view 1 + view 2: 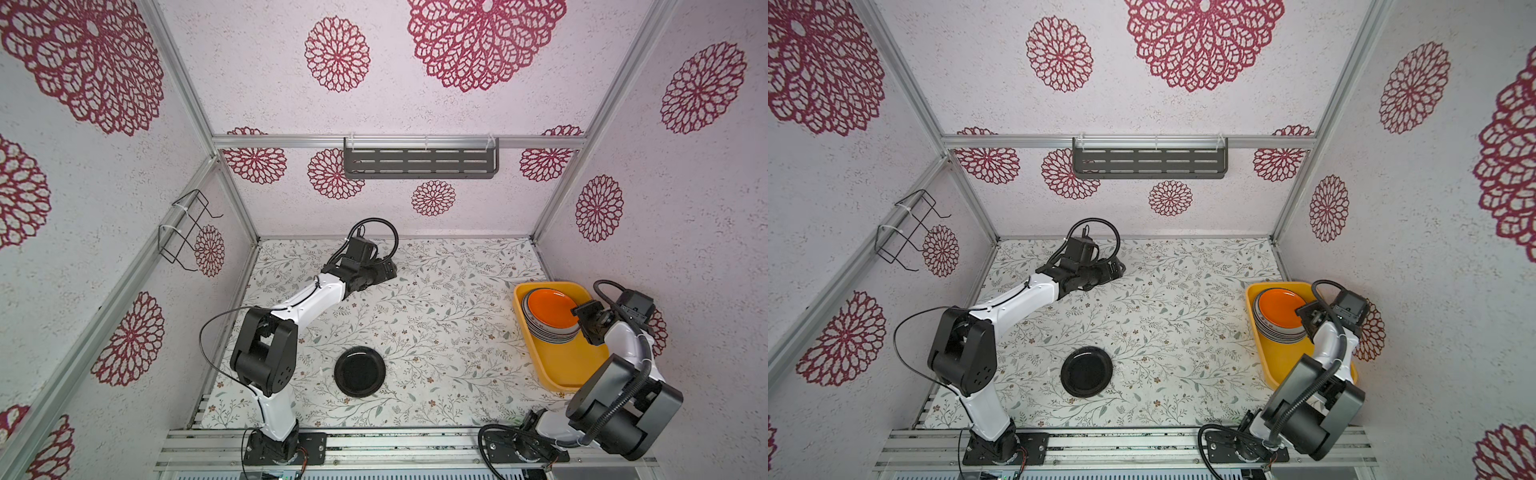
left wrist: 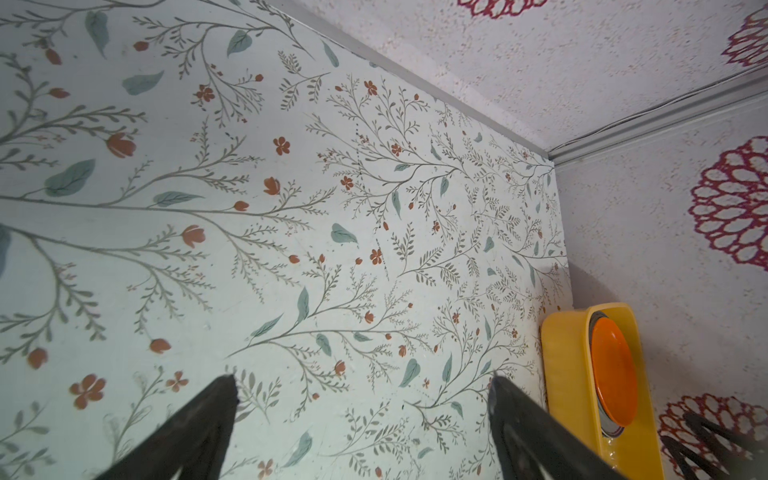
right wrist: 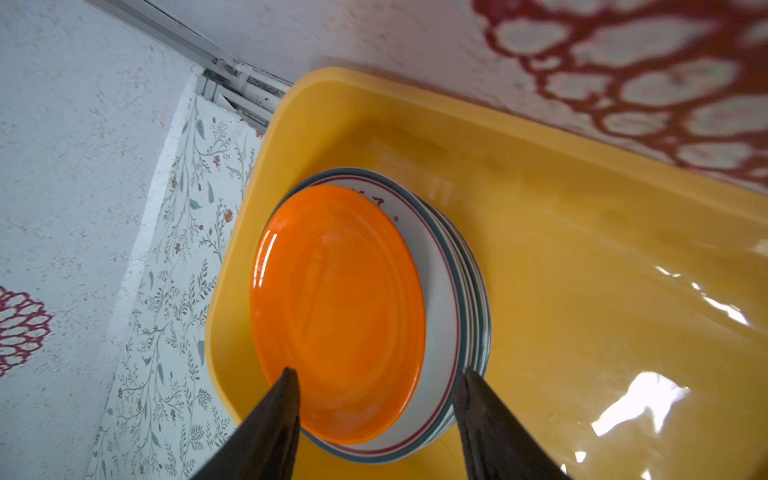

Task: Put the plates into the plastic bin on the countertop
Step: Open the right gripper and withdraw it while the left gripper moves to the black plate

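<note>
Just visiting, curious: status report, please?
Left gripper open, empty. Right gripper open over orange plate, atop stack in plastic bin. Black plate lies on countertop. Path clear.

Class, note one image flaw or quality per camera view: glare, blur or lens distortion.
Right wrist view: white glare patches on the plastic bin floor; the red wall flower is blurred. Left wrist view: countertop print sharp. In both top views: wide-angle lens splays the walls outward.

Plate stack (image 1: 550,309) in plastic bin (image 1: 557,365) at right; 1 plate (image 1: 360,371) on countertop (image 1: 436,332), front-centre.
</note>
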